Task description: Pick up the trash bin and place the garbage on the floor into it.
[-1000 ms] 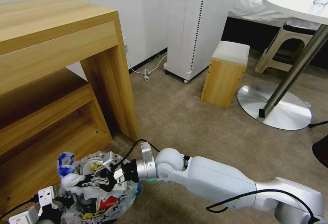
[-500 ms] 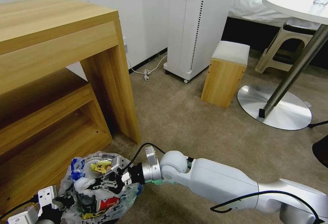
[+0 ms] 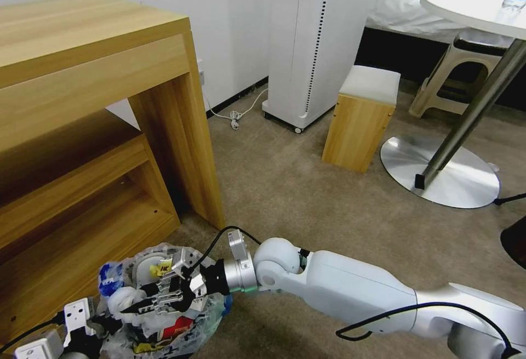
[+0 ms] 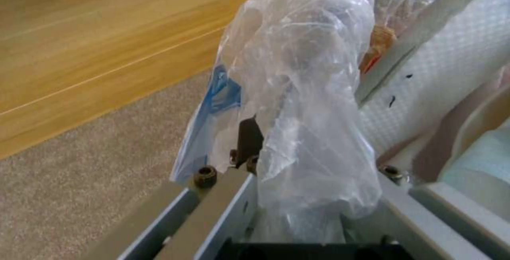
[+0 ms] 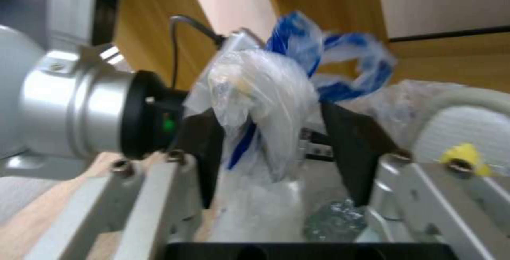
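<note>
The trash bin [image 3: 159, 304], already filled with garbage [image 3: 164, 327] at the lower left of the head view, is gripped at its bag rim by the left gripper [image 3: 82, 323], while the right gripper [image 3: 159, 297], its fingers spread, is held over the opening, apparently at the release step, withdrawal being called for next.

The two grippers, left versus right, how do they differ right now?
The left gripper has its fingers closed on the plastic liner at the rim of the trash bin. The right gripper has its fingers spread. The left sits at the bin's edge, while the right reaches in over the bin's mouth from the opposite side. The left holds the bin; the right appears to clamp nothing. Both are at the same bin beside the wooden desk.
</note>
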Robot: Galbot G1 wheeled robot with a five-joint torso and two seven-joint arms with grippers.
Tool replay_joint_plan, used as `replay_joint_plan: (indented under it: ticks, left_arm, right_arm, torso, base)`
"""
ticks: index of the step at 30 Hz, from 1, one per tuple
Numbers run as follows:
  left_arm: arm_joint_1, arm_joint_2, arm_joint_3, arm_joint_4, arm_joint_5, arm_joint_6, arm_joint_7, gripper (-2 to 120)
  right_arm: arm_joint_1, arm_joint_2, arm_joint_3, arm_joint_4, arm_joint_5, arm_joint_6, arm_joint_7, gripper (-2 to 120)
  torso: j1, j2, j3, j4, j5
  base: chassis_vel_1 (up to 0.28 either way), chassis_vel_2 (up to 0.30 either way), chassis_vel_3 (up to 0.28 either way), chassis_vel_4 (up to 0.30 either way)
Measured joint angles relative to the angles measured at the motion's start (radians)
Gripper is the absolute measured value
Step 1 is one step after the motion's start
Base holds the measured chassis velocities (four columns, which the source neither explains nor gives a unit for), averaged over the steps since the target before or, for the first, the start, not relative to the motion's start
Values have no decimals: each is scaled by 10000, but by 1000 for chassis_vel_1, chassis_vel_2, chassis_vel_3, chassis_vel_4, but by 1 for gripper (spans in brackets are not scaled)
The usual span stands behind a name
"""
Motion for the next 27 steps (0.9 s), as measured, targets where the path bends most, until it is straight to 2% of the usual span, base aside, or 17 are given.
replay_joint_plan:
  ticks: [2,5,6,9,10,12,17,21,24,25,27]
  left_arm:
    - [0,-2,3,0,14,-4,3,1]
    - [14,2,-1,1,57,-40,8,1]
    - [14,2,-1,1,57,-40,8,1]
    - [14,17,-10,1,55,-70,4,1]
    - [14,17,-10,1,55,-70,4,1]
    - [7,16,-27,21,54,-93,4,1]
    - [-3,0,-55,37,149,-162,241,1]
    - [-30,15,-46,-1,85,-169,495,1]
    - [-26,82,-13,-160,-363,-65,716,1]
    - [-26,82,-13,-160,-363,-65,716,1]
    - [-51,134,89,-207,-737,6,754,1]
  right_arm:
    - [-22,0,1,-19,-3,13,57,55]
    - [-104,-56,25,-27,-17,34,165,70]
    - [-104,-56,25,-27,-17,34,165,70]
    - [-84,-74,49,14,-32,56,207,84]
    - [-84,-74,49,14,-32,56,207,84]
    - [11,-138,127,119,-12,108,240,95]
    - [278,-287,506,434,197,202,375,100]
    - [859,-680,1247,938,866,295,974,100]
    - [1254,-1411,2021,1440,1185,192,1748,100]
    - [1254,-1411,2021,1440,1185,192,1748,100]
    - [1311,-2010,2523,1906,1198,-210,2488,100]
  torso:
    - [0,0,0,0,0]
    - [0,0,0,-1,0]
    - [0,0,0,-1,0]
    - [0,0,0,0,0]
    - [0,0,0,0,0]
    - [0,-1,0,0,0]
    - [0,0,0,0,1]
    - [0,-1,1,2,1]
    - [0,0,0,1,1]
    - [0,0,0,1,1]
    - [0,-1,1,-3,2]
  base:
    - [0,0,0,0]
    - [0,0,0,0]
    - [0,0,0,0]
    - [0,0,0,0]
    - [0,0,0,0]
    - [0,0,0,0]
    - [0,0,0,0]
    - [0,0,0,0]
    - [0,0,0,0]
    - [0,0,0,0]
    - [0,0,0,0]
